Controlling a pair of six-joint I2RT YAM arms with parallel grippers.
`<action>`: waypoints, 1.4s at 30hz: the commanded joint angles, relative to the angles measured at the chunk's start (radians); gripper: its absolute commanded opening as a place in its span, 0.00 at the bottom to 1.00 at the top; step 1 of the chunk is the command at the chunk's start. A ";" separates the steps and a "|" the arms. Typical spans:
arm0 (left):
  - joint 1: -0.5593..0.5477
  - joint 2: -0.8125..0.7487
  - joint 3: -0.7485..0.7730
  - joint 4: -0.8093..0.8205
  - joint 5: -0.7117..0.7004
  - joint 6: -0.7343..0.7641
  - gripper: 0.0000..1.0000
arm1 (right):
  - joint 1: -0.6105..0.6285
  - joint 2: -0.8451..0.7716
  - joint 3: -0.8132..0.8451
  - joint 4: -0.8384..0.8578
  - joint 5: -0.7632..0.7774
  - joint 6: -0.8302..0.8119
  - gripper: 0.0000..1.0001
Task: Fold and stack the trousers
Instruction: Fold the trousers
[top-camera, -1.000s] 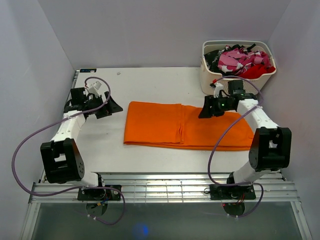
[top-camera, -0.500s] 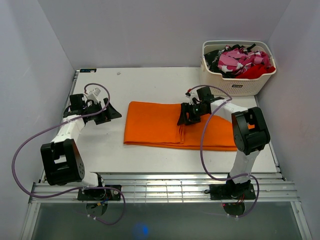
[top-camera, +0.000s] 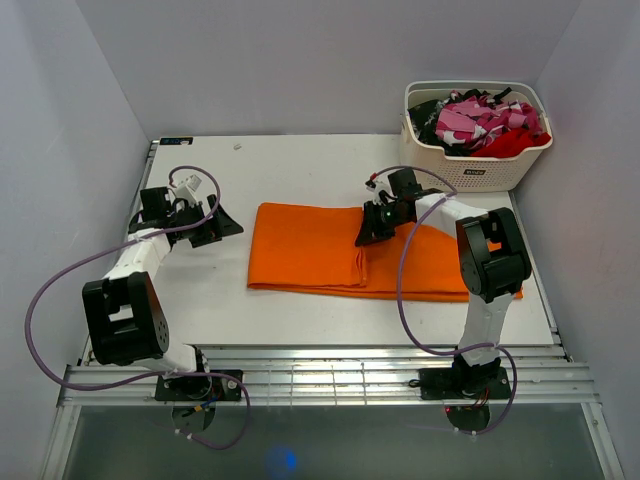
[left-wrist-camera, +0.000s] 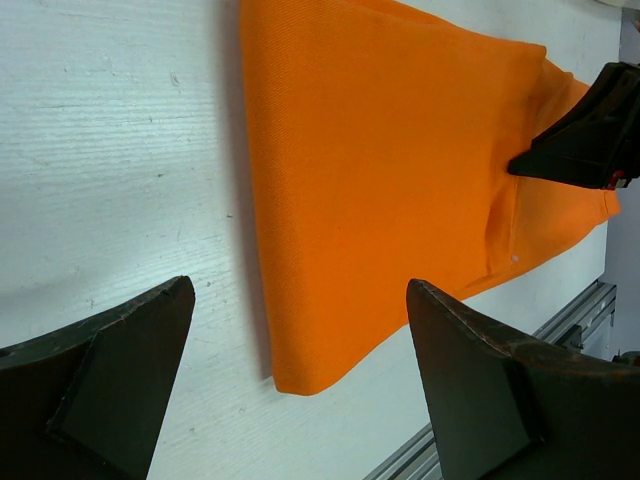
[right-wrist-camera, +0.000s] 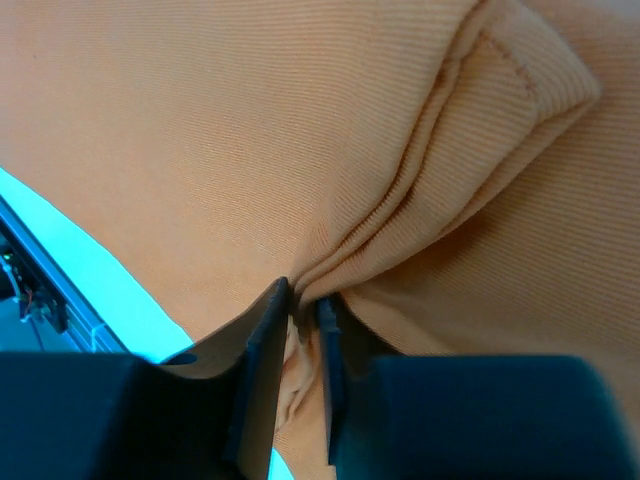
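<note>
The bright-orange trousers (top-camera: 305, 250) lie as a long flat band across the middle of the table. My right gripper (top-camera: 366, 232) is down on their middle, shut on a pinched ridge of the cloth. In the right wrist view the fingers (right-wrist-camera: 303, 310) squeeze several layers of the trousers (right-wrist-camera: 250, 120). My left gripper (top-camera: 228, 220) stands open just left of the band's left end, holding nothing. In the left wrist view its jaws (left-wrist-camera: 300, 290) frame the near left corner of the trousers (left-wrist-camera: 390, 150), with the right gripper (left-wrist-camera: 590, 140) at the far end.
A white basket (top-camera: 470, 172) at the back right holds red, pink-patterned and black clothes (top-camera: 482, 120). Pale grey walls close in the table on both sides. A metal rail (top-camera: 320, 375) runs along the near edge by the arm bases.
My right gripper has travelled left from the right part of the trousers to their middle and has closed on a fold of cloth. The left arm has barely moved.
</note>
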 joint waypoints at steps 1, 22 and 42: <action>0.003 0.009 -0.015 0.023 -0.010 -0.006 0.98 | 0.006 -0.031 0.050 -0.028 -0.027 -0.012 0.13; -0.022 0.181 0.002 0.071 -0.009 0.000 0.97 | -0.039 0.027 0.021 -0.142 0.160 -0.124 0.08; -0.158 0.474 -0.026 0.347 0.134 -0.277 0.42 | -0.021 0.041 -0.036 -0.151 0.255 -0.147 0.08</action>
